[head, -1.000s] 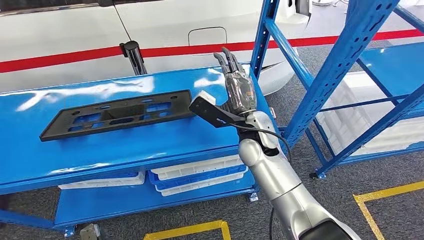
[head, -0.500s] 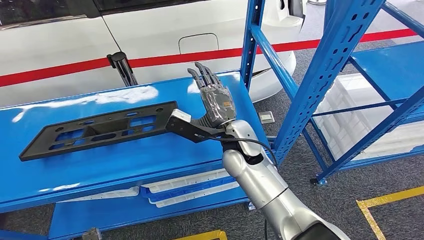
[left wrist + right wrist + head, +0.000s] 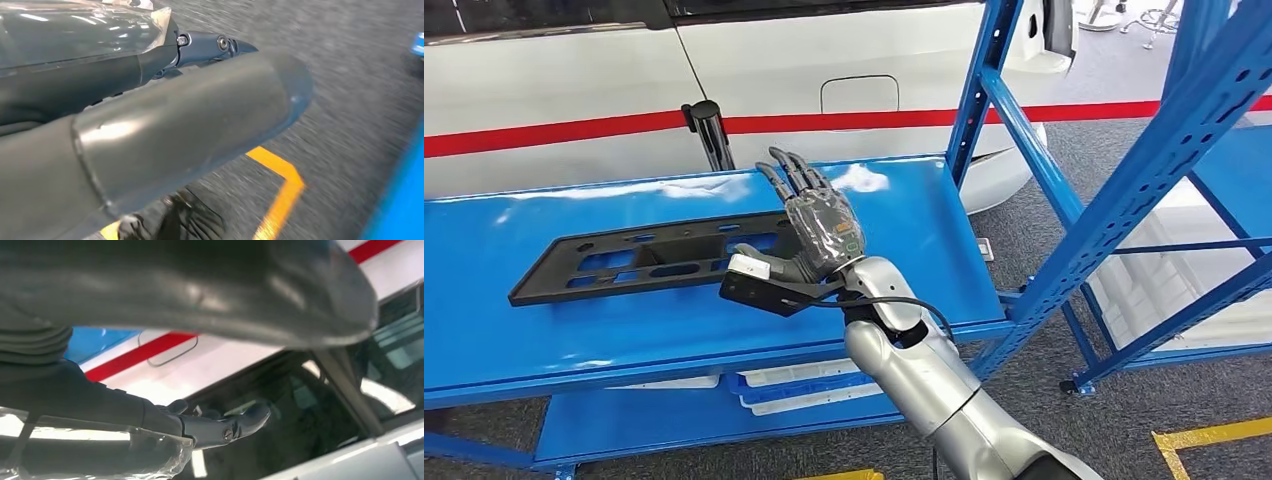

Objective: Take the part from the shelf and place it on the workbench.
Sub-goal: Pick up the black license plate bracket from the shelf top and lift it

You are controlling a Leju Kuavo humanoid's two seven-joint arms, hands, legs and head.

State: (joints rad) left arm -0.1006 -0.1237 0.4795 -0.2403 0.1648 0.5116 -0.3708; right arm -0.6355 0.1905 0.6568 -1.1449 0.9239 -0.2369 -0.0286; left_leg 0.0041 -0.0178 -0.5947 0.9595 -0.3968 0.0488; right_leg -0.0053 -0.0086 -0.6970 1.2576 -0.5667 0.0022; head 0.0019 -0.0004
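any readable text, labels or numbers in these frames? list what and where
None readable.
White car: red stripe and fuel flap, no lettering visible.
Black part on the blue workbench: no markings visible.
Right hand: a small coloured patch on its back, too small to read.

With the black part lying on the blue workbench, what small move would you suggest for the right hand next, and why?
Probably bring the right hand a little further in over the part. The black part lies flat on the workbench, and the fingers are spread, holding nothing, with the hand still moving in over the part. The hand hovers at the part's end, so moving gently should avoid nudging it.
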